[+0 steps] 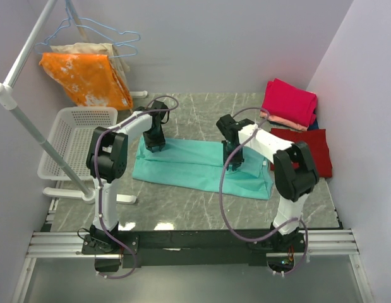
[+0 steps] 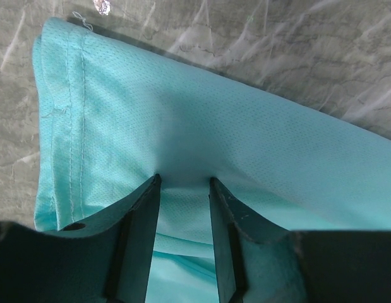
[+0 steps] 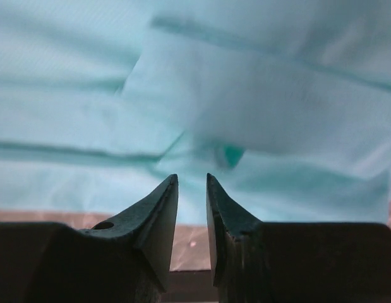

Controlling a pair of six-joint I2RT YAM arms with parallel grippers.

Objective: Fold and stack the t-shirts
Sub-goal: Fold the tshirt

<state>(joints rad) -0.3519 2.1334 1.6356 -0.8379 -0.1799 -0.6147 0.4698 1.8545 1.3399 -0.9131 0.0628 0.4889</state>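
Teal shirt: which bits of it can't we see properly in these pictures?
- Top view: the right arm and its cable cover part of the teal shirt's right end.
- Left wrist view: the left gripper's fingers hide whether cloth is pinched; the shirt runs off the right edge.
- Right wrist view: too close, so folds look blurred; edges cut the shirt off.

A t-shirt (image 1: 189,165) folded lengthwise is lying across the middle of the table (image 1: 201,110), running left to right. The left gripper (image 1: 155,148) is standing at its far left corner, and the right gripper (image 1: 234,166) is hanging over its right part. A basket (image 1: 81,110) is sitting at the table's left edge, with cloths (image 1: 88,79) hanging behind it. At the far right, folded t-shirts (image 1: 290,101) are lying in a pile, and a flat t-shirt (image 1: 312,148) is lying just nearer.
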